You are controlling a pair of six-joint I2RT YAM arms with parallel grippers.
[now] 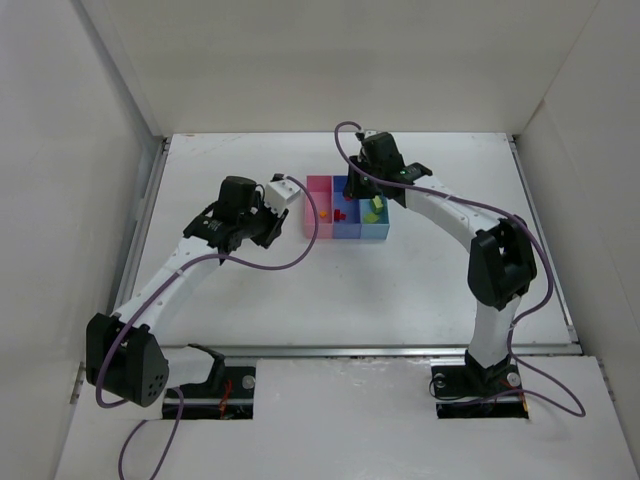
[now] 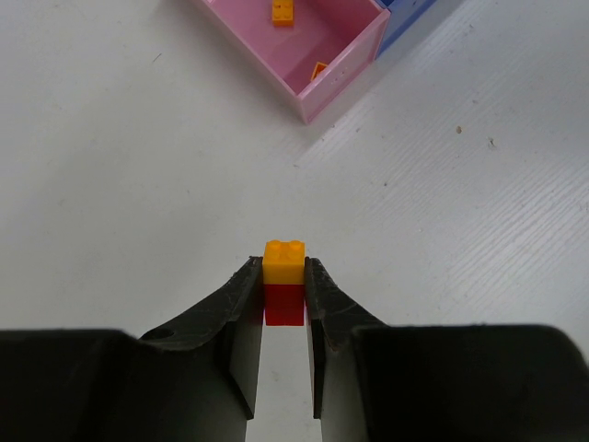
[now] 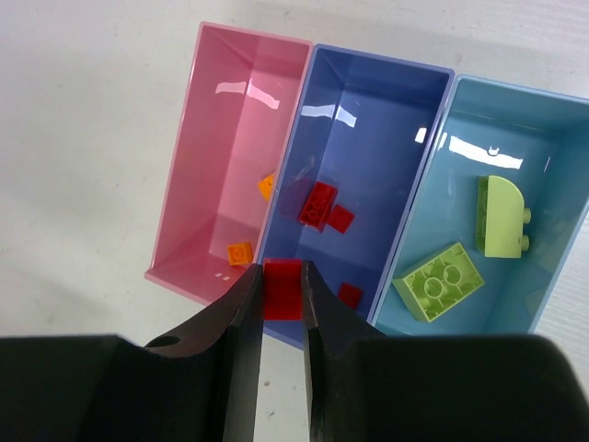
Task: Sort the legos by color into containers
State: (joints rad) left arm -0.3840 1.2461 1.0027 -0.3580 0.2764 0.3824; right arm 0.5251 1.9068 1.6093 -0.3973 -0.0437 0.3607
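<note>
Left wrist view: the left gripper is clamped on a two-brick stack, orange over red. The pink bin lies ahead and slightly right, well apart.

Right wrist view: the right gripper is clamped on a red brick over the near rim. The blue bin lies just ahead-right.

Top view: the right gripper is over the tray, and the left gripper is beside its pink end.

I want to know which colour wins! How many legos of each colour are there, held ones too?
Red legos: 5 (three in the blue bin, one in the right fingers, one in the left fingers)
Orange legos: 3 (two in the pink bin, one in the left fingers)
Yellow-green legos: 2
Total: 10
</note>
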